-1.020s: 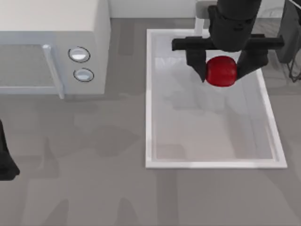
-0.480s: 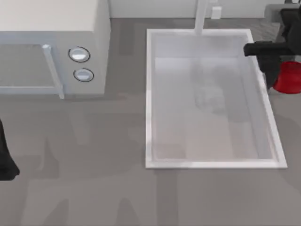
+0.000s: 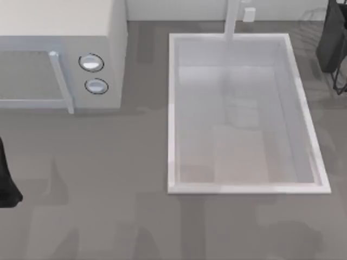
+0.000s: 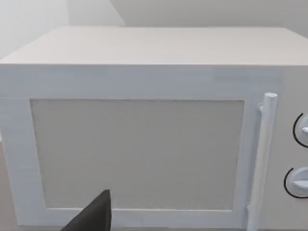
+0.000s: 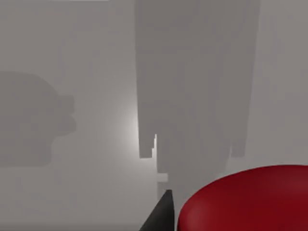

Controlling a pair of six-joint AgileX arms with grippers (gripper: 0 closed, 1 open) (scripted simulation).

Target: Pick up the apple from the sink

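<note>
The apple (image 5: 245,199) sits right against the right gripper's (image 5: 166,211) dark fingertip, apparently held, clear of the sink (image 3: 172,108) and out of the top view, so a loose hold could drop it, while the left gripper (image 4: 94,214) idles before the microwave (image 4: 144,139).

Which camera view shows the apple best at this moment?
The right wrist view: the red apple sits close to the camera, beside a dark finger of the right gripper. The top view has the sink with a bare floor; the left wrist view faces the microwave.
</note>
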